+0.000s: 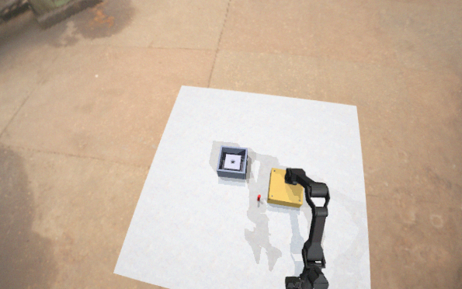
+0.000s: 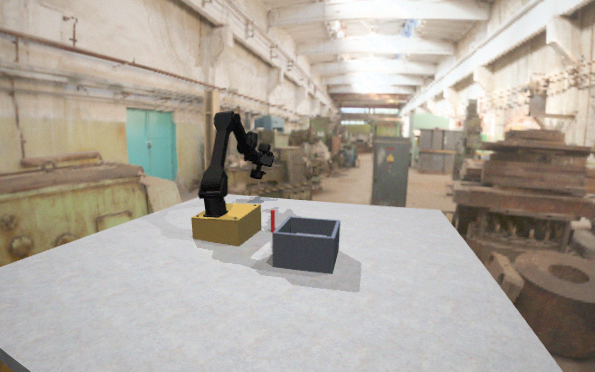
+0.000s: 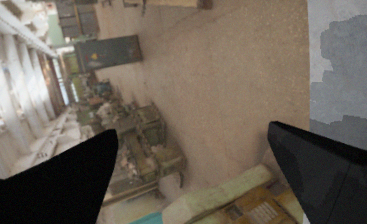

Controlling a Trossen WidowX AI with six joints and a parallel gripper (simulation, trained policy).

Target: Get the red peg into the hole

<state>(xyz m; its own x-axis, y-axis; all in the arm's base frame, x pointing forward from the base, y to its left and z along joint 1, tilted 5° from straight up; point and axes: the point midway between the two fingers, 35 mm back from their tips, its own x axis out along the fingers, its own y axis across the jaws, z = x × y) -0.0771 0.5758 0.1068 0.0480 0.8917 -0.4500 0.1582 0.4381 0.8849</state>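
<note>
The red peg (image 1: pixel 258 197) (image 2: pixel 272 221) stands upright on the table, between the yellow base block and the box but off to one side. The open dark blue-grey box (image 1: pixel 232 175) (image 2: pixel 304 251) has a pale plate (image 1: pixel 227 165) at its bottom, with a dark hole at the middle; the plate's hole is hidden in the exterior view. My gripper (image 3: pixel 193 133) (image 2: pixel 257 174) is open and empty, high above the table and well away from peg and box, near the bottom edge in the top view. Neither peg nor box shows in the wrist view.
The arm stands on the yellow block (image 1: pixel 279 194) (image 2: pixel 214 231), beside the peg. The pale table top (image 1: pixel 184 217) (image 2: pixel 167 300) carries shadows of the arm and box. The wrist view shows mostly the floor and machines beyond the table, with a strip of table at right.
</note>
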